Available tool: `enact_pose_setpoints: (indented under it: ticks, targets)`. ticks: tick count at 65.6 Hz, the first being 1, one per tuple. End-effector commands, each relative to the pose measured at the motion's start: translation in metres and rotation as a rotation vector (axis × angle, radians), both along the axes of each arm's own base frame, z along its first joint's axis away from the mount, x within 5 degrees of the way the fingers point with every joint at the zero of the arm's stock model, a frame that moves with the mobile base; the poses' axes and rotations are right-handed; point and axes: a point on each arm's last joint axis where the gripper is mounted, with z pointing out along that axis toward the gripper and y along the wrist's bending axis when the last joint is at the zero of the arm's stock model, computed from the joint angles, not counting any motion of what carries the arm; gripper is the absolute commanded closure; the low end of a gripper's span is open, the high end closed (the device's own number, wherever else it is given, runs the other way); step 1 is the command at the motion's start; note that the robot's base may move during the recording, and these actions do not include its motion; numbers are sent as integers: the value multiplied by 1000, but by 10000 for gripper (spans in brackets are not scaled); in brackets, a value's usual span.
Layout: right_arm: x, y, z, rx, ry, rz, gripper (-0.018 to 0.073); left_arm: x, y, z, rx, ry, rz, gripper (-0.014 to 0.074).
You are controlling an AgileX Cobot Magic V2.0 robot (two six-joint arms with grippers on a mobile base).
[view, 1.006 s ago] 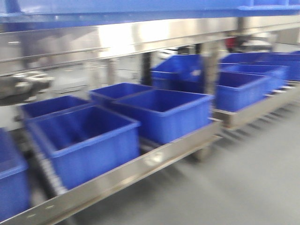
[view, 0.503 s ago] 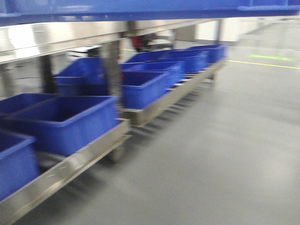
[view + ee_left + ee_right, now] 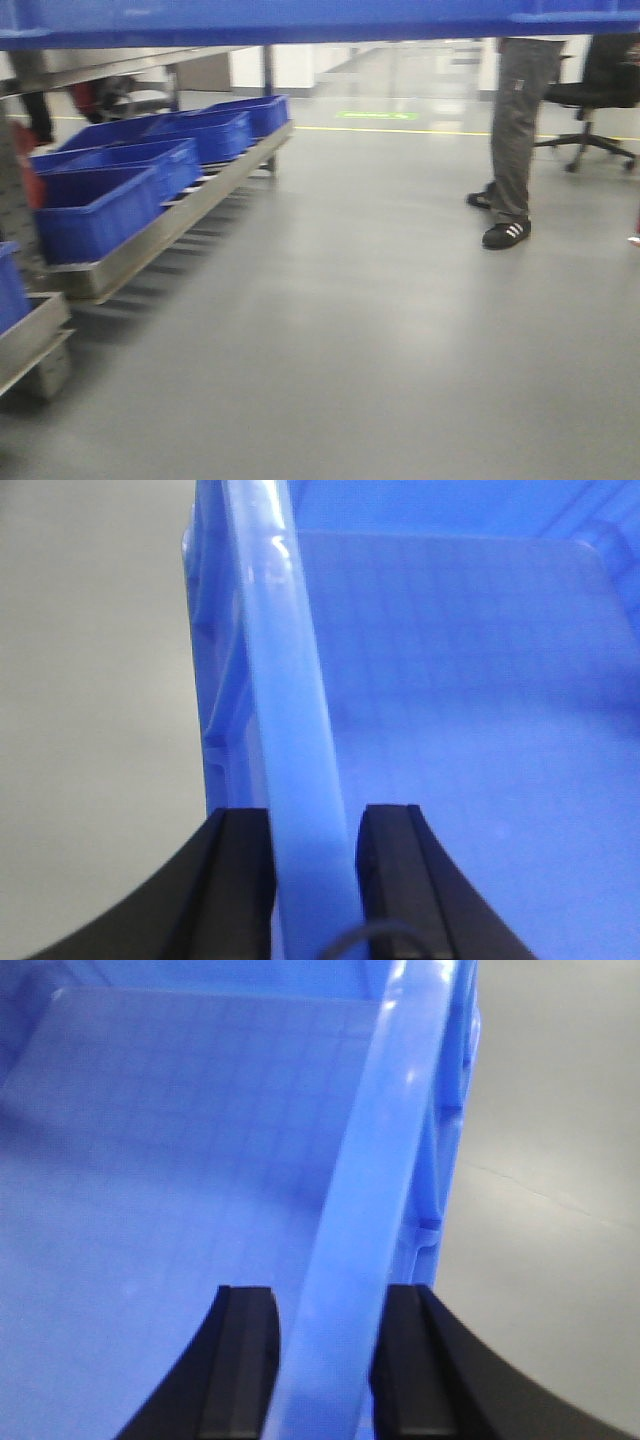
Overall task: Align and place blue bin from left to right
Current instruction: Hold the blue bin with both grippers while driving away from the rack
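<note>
The blue bin [image 3: 300,20] is held up off the floor, and its wall fills the top strip of the front view. In the left wrist view my left gripper [image 3: 310,880] is shut on the bin's left rim [image 3: 285,680], one black finger on each side of it. In the right wrist view my right gripper [image 3: 325,1360] is shut on the opposite rim [image 3: 385,1140] the same way. The bin's gridded inside floor [image 3: 170,1160] shows empty between the two rims. Grey floor lies below the bin's outer walls in both wrist views.
A low steel rack [image 3: 150,240] carrying several other blue bins [image 3: 95,205] runs along the left. A nearer rack end with a caster [image 3: 45,370] sits at the lower left. A person [image 3: 520,120] stands at the right by an office chair [image 3: 600,90]. Grey floor [image 3: 350,330] spreads ahead.
The front view has swung to the right: the racks of bins slid off to the left, and the person and chair came into view. The held bin stays at the top edge.
</note>
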Motion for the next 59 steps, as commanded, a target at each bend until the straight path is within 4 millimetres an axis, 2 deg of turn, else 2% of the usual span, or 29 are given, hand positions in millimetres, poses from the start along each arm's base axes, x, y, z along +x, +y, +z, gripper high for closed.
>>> enact_pose_setpoints:
  ticks: [1, 59]
  targets:
    - [0, -1, 16, 40, -113, -23, 627, -14, -8, 21, -102, -79, -59, 708]
    - [0, -1, 16, 40, -113, -23, 627, -14, -8, 21, -102, -79, -59, 708]
